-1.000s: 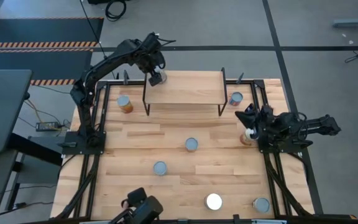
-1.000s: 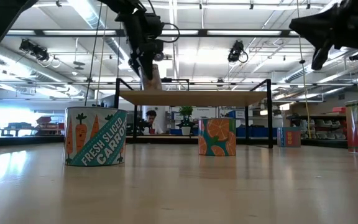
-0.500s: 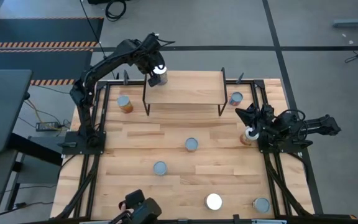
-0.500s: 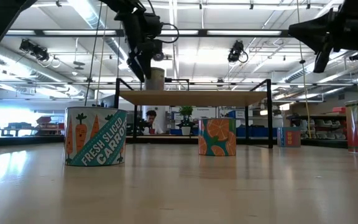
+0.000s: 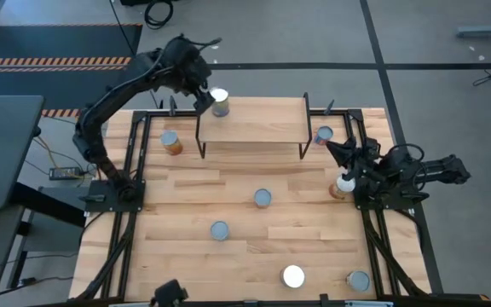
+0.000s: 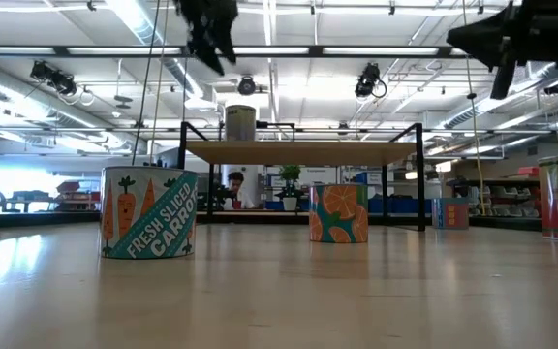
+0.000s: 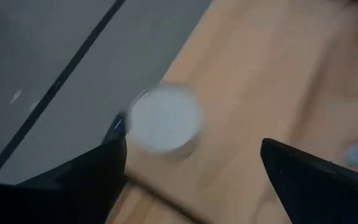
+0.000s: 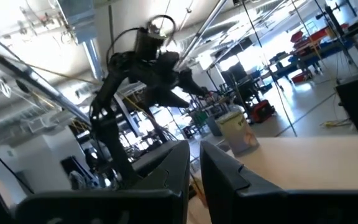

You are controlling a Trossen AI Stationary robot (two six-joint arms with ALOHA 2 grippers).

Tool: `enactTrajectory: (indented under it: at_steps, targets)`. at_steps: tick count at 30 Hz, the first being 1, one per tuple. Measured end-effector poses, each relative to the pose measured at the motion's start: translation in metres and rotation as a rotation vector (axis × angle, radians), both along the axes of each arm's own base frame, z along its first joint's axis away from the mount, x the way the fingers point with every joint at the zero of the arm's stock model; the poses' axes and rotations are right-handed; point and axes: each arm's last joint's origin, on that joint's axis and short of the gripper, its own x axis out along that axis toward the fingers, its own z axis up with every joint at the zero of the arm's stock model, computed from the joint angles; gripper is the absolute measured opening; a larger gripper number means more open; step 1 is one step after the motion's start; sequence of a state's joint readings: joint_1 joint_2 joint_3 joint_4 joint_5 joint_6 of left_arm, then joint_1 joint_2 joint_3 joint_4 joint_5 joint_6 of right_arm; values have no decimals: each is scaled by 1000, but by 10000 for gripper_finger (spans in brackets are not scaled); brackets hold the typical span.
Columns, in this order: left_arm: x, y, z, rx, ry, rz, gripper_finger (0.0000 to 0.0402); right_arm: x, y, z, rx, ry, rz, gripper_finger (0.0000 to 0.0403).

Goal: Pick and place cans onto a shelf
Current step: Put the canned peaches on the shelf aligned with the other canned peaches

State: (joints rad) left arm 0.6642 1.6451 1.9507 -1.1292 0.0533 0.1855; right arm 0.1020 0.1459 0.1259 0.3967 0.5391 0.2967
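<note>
My left gripper (image 5: 201, 95), fingers wide and empty, hangs just beside the can (image 5: 220, 103) standing at the shelf's (image 5: 254, 128) left rear corner; my right gripper (image 5: 337, 152) waits closed at the worktop's right edge.

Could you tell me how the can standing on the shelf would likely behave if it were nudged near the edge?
The can stands upright on a flat end, so it would probably slide rather than roll. It sits at the corner of the shelf, so a modest push could send it off. Its rigid-looking metal body should hold shape. The left gripper is open beside it.
</note>
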Motion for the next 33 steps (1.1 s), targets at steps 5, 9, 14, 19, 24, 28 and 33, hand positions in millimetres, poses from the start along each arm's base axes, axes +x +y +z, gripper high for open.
enactTrajectory:
  at_steps: [5,9,14,19,24,28,33]
  targets:
    - [5,-25,29,-2,-256,-129,378,11,2,37,-84,126,19,31]
    - [6,-47,49,14,-395,-224,378,30,10,61,-104,293,178,14]
    - [4,-78,62,-27,-463,-296,378,60,31,80,-72,539,413,5]
    - [10,-110,64,-117,-469,-328,377,84,64,89,-104,742,555,4]
    - [16,-151,57,-184,-388,-330,377,100,106,77,-181,918,692,3]
    - [17,-185,52,-229,-339,-319,377,100,137,56,-125,1033,771,3]
    - [14,-224,42,-227,-249,-321,377,98,178,27,6,1174,878,3]
